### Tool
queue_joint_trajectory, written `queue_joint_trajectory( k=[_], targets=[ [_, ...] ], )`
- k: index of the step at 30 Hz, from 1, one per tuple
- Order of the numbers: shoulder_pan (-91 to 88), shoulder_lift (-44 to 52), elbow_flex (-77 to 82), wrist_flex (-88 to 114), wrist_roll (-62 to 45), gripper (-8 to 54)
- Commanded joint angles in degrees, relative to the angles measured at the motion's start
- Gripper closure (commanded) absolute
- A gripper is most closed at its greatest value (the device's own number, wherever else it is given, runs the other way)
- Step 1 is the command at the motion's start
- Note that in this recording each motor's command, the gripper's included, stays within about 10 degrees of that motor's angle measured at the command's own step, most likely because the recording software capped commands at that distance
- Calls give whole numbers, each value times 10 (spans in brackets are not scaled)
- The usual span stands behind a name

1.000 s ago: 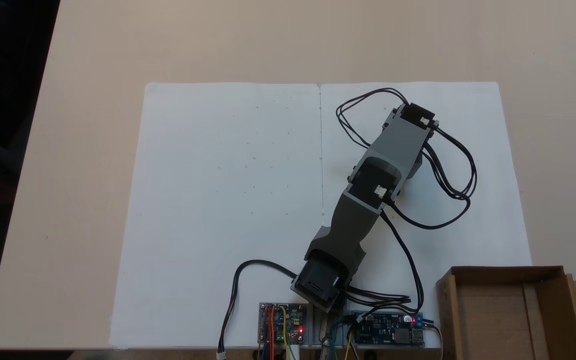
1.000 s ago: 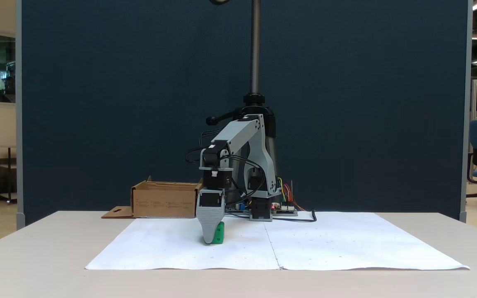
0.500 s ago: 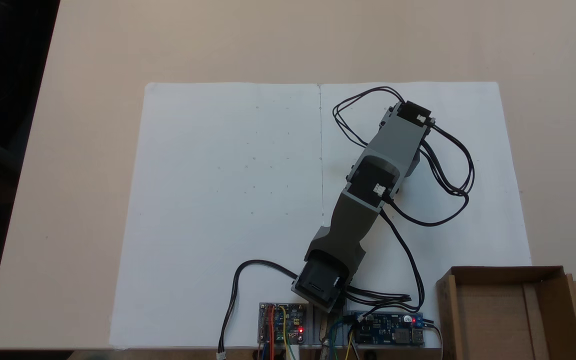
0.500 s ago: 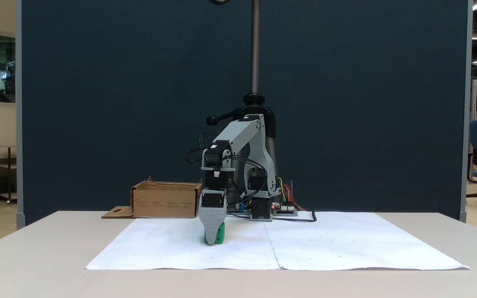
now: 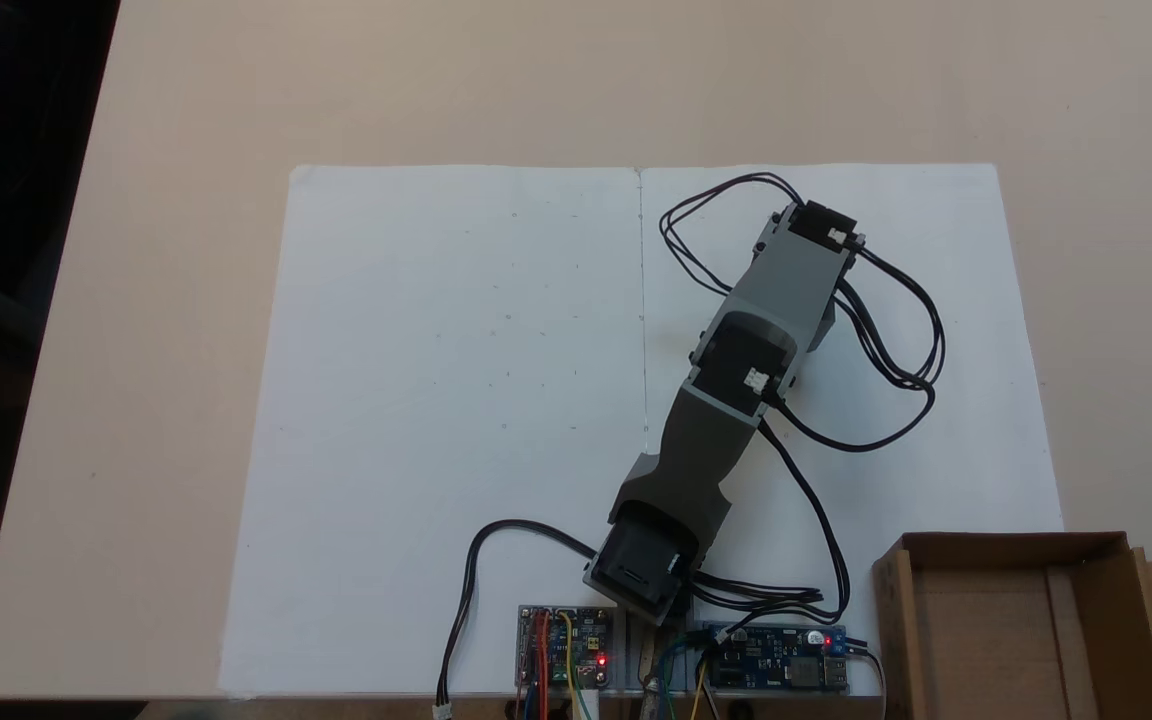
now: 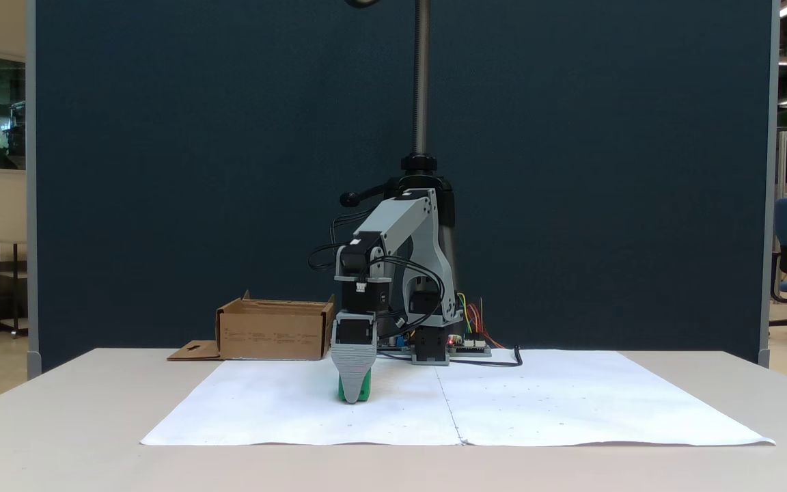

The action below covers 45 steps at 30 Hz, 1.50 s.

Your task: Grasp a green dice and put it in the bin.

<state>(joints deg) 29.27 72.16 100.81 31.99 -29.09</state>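
Note:
In a fixed view from the front, the grey gripper [image 6: 352,394] points straight down with its tip at the white paper. The green dice [image 6: 365,391] sits right behind the front jaw, and green peeks out on both sides of it. The other jaw is hidden behind the front one, so I cannot see how wide the jaws stand. In a fixed view from above, the arm's wrist [image 5: 801,262] covers the gripper and the dice. The bin [image 5: 1006,541], a low brown cardboard box [image 6: 270,335] with a hang-hole flap, stands beside the arm's base.
Two white paper sheets [image 5: 456,400] cover the middle of the beige table. Circuit boards [image 5: 566,660] and loose black cables [image 5: 896,380] lie around the arm's base [image 6: 427,342]. A dark partition and a metal pole [image 6: 421,75] rise behind it.
In the front view the gripper has slid slightly right, so the dice now sits centred behind the jaw instead of showing on its right. From above, the wrist has shifted a little left.

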Motion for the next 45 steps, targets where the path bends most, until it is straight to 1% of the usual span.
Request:
queue_joint_trajectory(
  k=[1, 10, 11, 13, 14, 18, 21, 27, 31, 32, 37, 41, 45],
  targets=[
    [8, 11, 5, -6, -37, 231],
    [9, 13, 8, -2, -36, 231],
    [11, 15, 8, 0, -35, 244],
    [21, 26, 8, -4, -32, 327],
    [27, 36, 7, -10, -32, 332],
    [55, 63, 6, -54, -32, 334],
    [84, 105, 0, -117, -26, 334],
    [156, 186, -76, -125, 32, 334],
    [235, 222, -127, -120, 107, 334],
    [276, 235, -138, -106, 144, 334],
    [422, 236, -207, -44, 240, 334],
    [533, 229, -229, -28, 260, 334],
    [644, 183, -233, -21, 259, 334]
  ],
)
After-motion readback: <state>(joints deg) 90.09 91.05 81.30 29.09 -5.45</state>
